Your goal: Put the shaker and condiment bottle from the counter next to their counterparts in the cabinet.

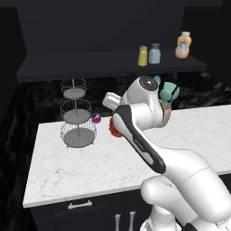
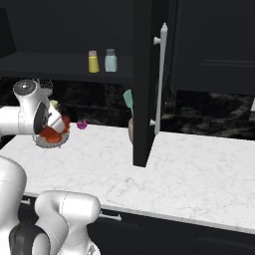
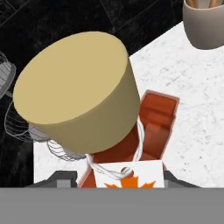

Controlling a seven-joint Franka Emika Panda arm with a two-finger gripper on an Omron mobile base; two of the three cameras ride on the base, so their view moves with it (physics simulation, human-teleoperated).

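Gripper (image 2: pixel 50 133): clamped on the condiment bottle (image 3: pixel 131 140), lifted above the counter (image 1: pixel 90 167); bottle's long axis runs along the gripper, cap toward the hand camera. Cabinet (image 1: pixel 113 63) shelf lies up and right; shaker (image 1: pixel 143 56) stands there beside the blue-grey shaker (image 1: pixel 154 53), orange bottle (image 1: pixel 182 45) farther right.

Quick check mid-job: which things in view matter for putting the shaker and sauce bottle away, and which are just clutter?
Job:
- condiment bottle, in the claw
- yellow-green shaker, already on the cabinet ledge
- blue-grey shaker beside it
- orange bottle
- counter

Clutter:
- wire tiered stand
- utensil crock
- small magenta item
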